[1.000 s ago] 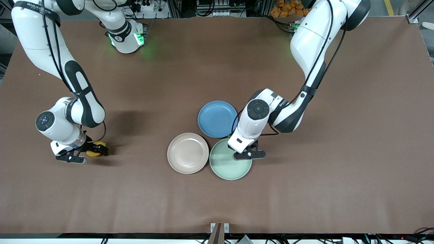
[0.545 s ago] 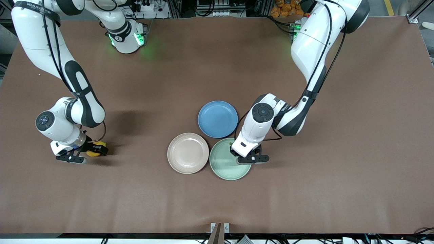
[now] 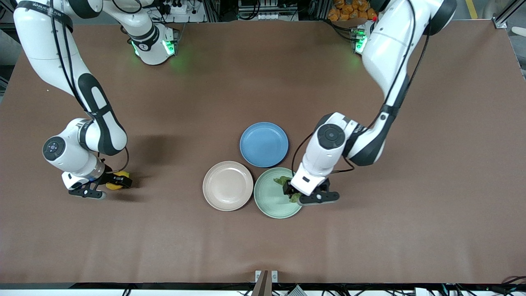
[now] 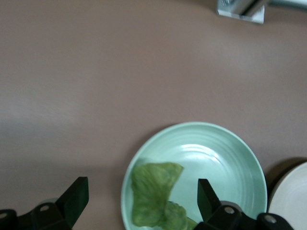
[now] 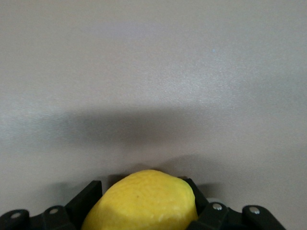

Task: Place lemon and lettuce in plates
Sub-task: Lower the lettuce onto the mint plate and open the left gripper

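Note:
The dark green lettuce (image 3: 283,181) (image 4: 154,191) lies in the mint green plate (image 3: 269,201) (image 4: 218,163), on the side toward the left arm's end of the table. My left gripper (image 3: 306,196) (image 4: 141,191) hangs open just above it, one finger on each side of the leaf. The pale beige-pink plate (image 3: 228,186) sits bare beside the green one. Toward the right arm's end of the table, my right gripper (image 3: 107,186) (image 5: 144,194) is shut on the yellow lemon (image 3: 116,181) (image 5: 144,203), low at the table top.
A blue plate (image 3: 264,144) lies farther from the front camera, close to both other plates. A metal bracket (image 4: 240,9) shows at the table's edge in the left wrist view. Brown table top (image 3: 164,230) spreads around the right gripper.
The left gripper has opened and let the lettuce drop into the green plate, drifting toward the left arm's end. The right gripper has shut on the lemon.

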`<state>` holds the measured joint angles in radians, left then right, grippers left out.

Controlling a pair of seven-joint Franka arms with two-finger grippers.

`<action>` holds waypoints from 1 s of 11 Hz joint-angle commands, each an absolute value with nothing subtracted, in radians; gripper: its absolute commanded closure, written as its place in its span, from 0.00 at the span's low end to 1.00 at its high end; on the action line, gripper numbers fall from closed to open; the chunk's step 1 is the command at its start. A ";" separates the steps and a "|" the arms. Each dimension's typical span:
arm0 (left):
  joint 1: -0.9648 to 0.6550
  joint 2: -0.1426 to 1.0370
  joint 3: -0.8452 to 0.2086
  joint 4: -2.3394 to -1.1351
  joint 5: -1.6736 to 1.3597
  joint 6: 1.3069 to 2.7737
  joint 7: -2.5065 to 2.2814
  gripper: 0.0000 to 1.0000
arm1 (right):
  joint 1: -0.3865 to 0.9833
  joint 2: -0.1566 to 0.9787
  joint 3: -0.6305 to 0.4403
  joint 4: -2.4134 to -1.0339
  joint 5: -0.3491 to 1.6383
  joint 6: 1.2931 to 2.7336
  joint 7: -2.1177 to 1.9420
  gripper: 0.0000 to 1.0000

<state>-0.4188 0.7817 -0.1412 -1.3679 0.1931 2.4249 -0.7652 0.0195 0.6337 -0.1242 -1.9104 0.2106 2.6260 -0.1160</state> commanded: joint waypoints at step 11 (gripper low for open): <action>-0.126 0.309 -0.147 -1.391 0.150 1.758 -0.273 0.00 | 0.126 0.607 -0.112 -1.720 0.229 2.324 0.208 0.56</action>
